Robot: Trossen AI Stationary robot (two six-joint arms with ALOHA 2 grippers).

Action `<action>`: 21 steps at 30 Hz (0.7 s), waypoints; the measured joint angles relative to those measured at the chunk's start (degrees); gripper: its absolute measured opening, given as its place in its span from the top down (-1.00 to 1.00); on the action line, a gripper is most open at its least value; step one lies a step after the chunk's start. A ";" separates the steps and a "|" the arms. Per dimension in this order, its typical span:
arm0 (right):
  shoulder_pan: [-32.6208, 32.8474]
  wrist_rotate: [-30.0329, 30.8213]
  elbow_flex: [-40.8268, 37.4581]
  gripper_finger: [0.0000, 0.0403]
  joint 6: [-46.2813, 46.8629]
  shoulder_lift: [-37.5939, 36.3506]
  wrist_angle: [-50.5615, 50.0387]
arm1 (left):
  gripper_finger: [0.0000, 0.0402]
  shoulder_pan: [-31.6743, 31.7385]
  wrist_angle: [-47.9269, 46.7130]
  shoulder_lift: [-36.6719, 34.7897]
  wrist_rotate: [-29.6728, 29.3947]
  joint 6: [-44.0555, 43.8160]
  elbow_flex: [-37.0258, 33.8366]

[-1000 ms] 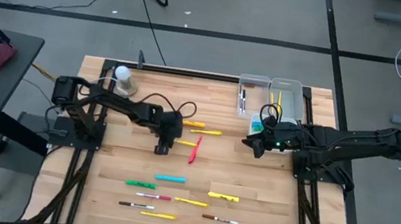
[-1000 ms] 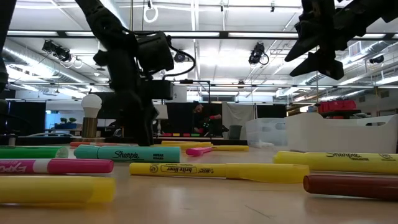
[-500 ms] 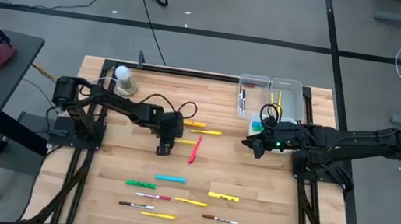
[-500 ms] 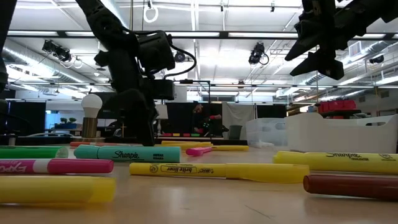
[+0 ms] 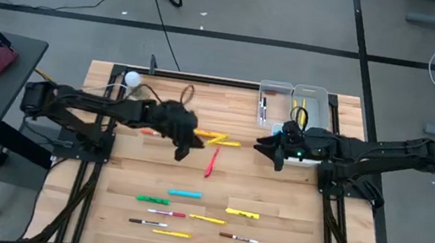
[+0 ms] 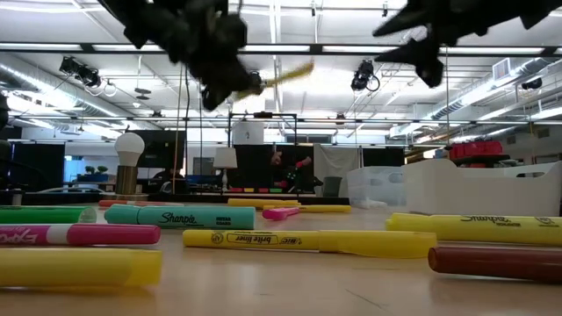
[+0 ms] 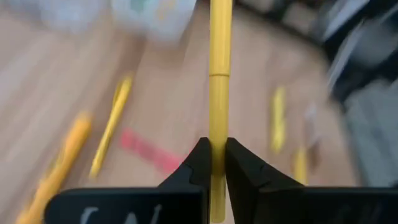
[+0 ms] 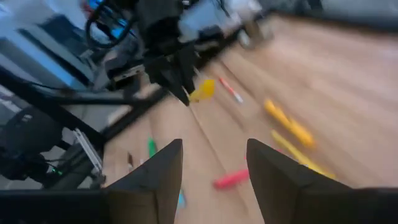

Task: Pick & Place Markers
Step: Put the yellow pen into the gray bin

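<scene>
My left gripper (image 5: 193, 144) (image 6: 237, 86) hangs high over the table's middle, shut on a thin yellow marker (image 7: 219, 74) (image 6: 285, 75). My right gripper (image 5: 261, 147) (image 8: 214, 174) (image 6: 420, 54) is open and in the air to the right of it, facing it and touching nothing. Other markers lie flat on the table: an orange one (image 5: 209, 134) and a yellow one (image 5: 230, 144) below the left gripper, a pink one (image 5: 211, 163), and a cyan one (image 5: 185, 193). Several more lie nearer the near edge (image 5: 242, 214). My left gripper pinches the thin yellow marker between its two fingertips (image 7: 200, 163), on the barrel (image 7: 216, 140) toward one end. The marker runs along the fingers and sticks out ahead of them. It is lifted clear of the table, nearly level, its free end (image 6: 307, 67) slightly raised.
Two clear bins (image 5: 270, 99) (image 5: 310, 103) stand at the far right edge and hold a few markers. A white ball on a grey base (image 5: 131, 79) stands at the far left. Bare wood lies between the middle markers and the near rows.
My left gripper has risen from the table top near the pink marker to high above it, tipped toward level and shifted a little toward the far right. It carries the thin yellow marker that lay beside the pink one. My right gripper has moved slightly left and up.
</scene>
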 joint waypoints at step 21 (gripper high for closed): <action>-5.13 -0.27 11.34 -0.27 -14.40 25.64 37.05 | 0.86 0.09 28.10 -1.43 -8.20 -7.34 0.09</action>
